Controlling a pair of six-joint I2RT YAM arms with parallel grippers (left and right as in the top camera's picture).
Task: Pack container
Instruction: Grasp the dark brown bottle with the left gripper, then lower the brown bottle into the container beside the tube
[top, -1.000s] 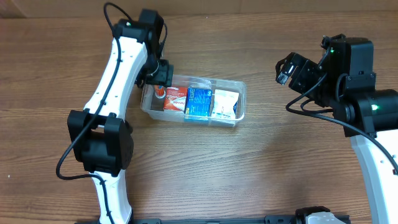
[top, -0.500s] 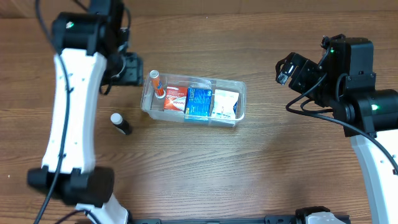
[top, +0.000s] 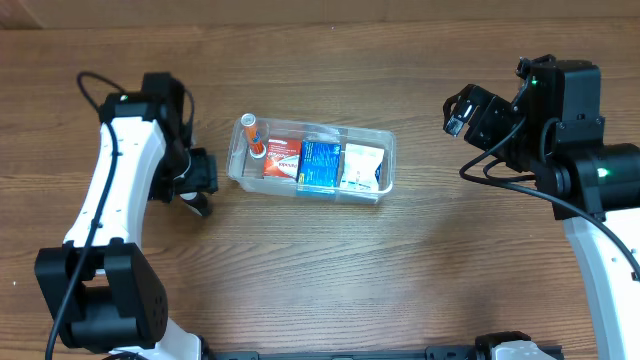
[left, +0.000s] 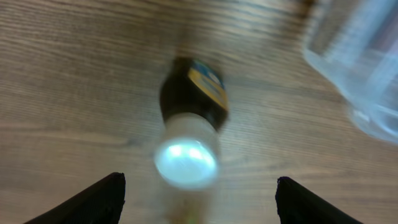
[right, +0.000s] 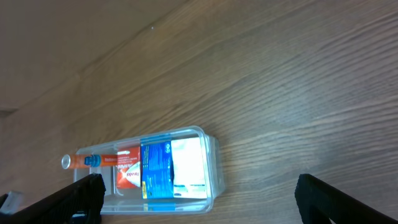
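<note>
One small dark bottle (left: 189, 118) stands upright on the desk (top: 330, 270) just left of the container (top: 388, 165). Your left gripper (left: 200, 200) hovers over it, jaws spread, holding nothing. Its white cap (left: 186, 163) points up at the jaws and its long axis runs away between them, so closing should pinch across the body. Your right gripper (right: 205, 202), jaws spread too, hangs well apart beyond the container's other end; the left arm is nearer.
</note>
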